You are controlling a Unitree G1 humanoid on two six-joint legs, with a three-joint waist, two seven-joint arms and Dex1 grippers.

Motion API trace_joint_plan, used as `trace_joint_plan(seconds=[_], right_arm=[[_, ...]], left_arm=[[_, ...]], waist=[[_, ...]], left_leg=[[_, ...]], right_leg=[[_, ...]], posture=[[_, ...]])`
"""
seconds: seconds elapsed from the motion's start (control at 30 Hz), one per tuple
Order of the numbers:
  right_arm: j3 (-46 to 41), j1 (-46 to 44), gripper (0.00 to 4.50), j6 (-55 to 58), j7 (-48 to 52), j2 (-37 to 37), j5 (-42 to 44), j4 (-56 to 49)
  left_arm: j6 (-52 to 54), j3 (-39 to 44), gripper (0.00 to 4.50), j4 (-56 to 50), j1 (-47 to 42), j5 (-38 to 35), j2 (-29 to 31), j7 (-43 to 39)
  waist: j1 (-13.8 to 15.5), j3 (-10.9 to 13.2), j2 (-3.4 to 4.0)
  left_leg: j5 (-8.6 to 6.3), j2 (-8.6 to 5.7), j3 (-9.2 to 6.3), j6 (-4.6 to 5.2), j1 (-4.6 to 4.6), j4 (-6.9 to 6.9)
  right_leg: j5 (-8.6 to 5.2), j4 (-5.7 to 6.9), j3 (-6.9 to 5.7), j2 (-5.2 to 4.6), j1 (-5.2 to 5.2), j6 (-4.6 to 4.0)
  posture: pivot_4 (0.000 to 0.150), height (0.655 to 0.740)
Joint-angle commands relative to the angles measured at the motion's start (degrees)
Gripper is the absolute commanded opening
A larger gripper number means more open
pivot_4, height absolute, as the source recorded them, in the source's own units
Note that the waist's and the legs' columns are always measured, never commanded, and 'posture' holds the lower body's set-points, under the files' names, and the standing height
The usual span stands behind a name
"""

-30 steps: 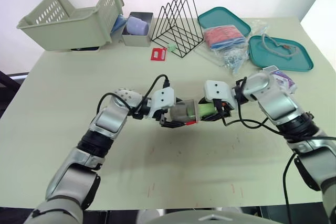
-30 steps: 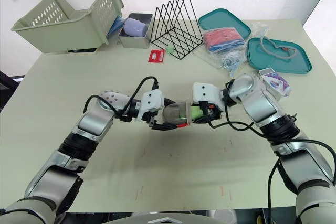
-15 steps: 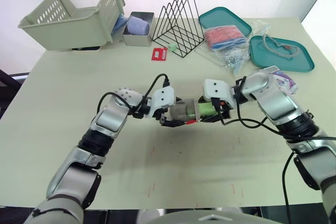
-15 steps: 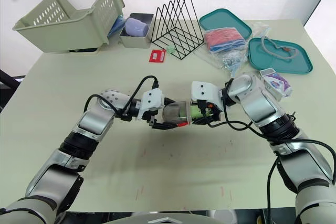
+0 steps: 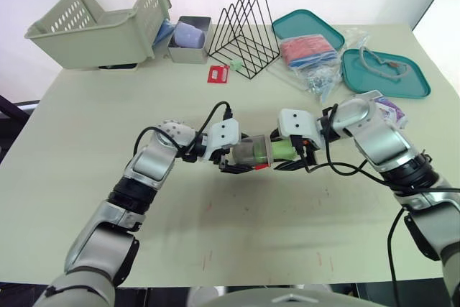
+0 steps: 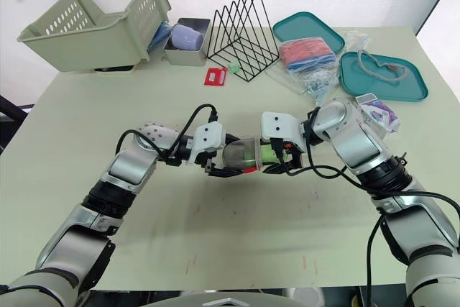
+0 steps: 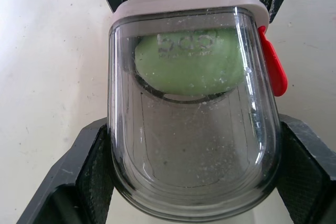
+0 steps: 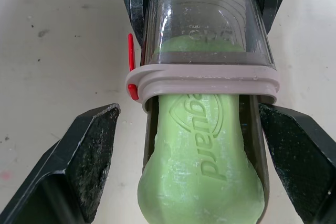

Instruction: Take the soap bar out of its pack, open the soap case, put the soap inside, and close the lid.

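My left gripper [image 5: 243,157] is shut on a clear soap case [image 5: 251,152] with a grey rim and a red clasp [image 7: 273,69], holding it on its side just above the table. The green soap bar [image 8: 202,145] lies partly inside the case's open mouth, its near end sticking out toward my right gripper [image 5: 291,154]. In the right wrist view that gripper [image 8: 197,156] is open, with a black finger [image 8: 86,156] standing clear of the soap on each side. The soap [image 7: 189,61] shows through the case wall in the left wrist view. A purple-and-white soap pack [image 5: 388,109] lies at the right.
At the back stand a tilted green basket [image 5: 93,23], a metal tin with a purple cup [image 5: 188,37] and a black wire rack [image 5: 244,34]. Two teal lids [image 5: 384,73] and a plastic bag [image 5: 309,55] lie back right. A small red card [image 5: 217,73] lies before the rack.
The soap sits about as deep in the case as before, and my right gripper has opened off it. Both arms stay almost where they were.
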Motion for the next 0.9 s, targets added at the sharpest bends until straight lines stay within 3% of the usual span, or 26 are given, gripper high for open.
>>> trace_joint_plan(seconds=[0.03,0.9], right_arm=[[-2.3,-1.5,4.32,-2.1,-0.4,0.3,1.5,-1.2],[-4.7,-1.5,4.32,-3.4,0.9,-4.2,2.0,3.0]], left_arm=[[-0.2,0.2,3.48,-1.8,-0.7,-0.4,-0.5,0.1],[0.3,0.2,3.48,-2.0,-1.1,-0.3,-0.5,-0.4]], waist=[[0.0,0.0,0.0],[0.0,0.0,0.0]], left_leg=[[0.0,0.0,0.0,0.0,0.0,0.0],[0.0,0.0,0.01,0.0,0.0,0.0]], right_leg=[[0.0,0.0,0.0,0.0,0.0,0.0],[0.0,-0.01,0.0,0.0,0.0,0.0]], posture=[[0.15,0.74],[0.15,0.74]])
